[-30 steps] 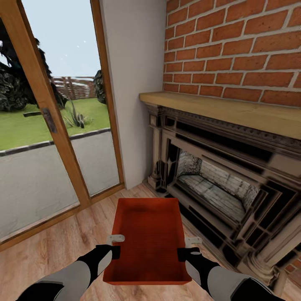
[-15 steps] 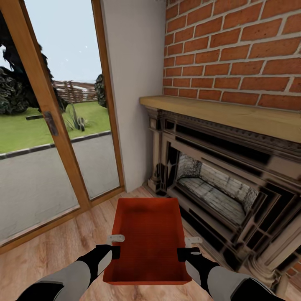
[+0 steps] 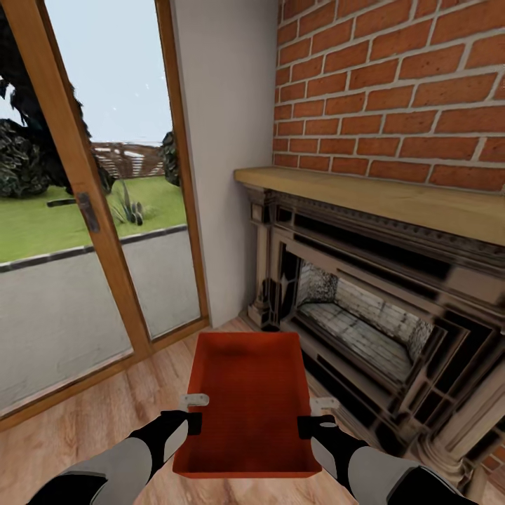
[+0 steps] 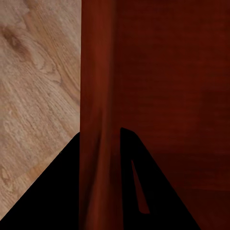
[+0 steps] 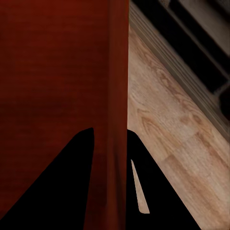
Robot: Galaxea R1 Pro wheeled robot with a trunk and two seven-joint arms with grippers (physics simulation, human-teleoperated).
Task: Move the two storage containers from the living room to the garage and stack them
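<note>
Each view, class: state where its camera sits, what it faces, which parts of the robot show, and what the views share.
Head view: on the robot's head, looking forward and down at the bin, fireplace and glass door; both forearms show, left gripper and right gripper on the bin's side walls.
Left wrist view: near the left gripper, looking along its jaws, which straddle a bin wall above wood floor.
Right wrist view: same for the right gripper; fireplace base beyond.
Shared: the bin.

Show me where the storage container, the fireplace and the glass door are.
storage container (image 3: 249,393), head view, ribbed inner base.
fireplace (image 3: 365,330), head view, firebox floor.
glass door (image 3: 63,245), head view, pane.
</note>
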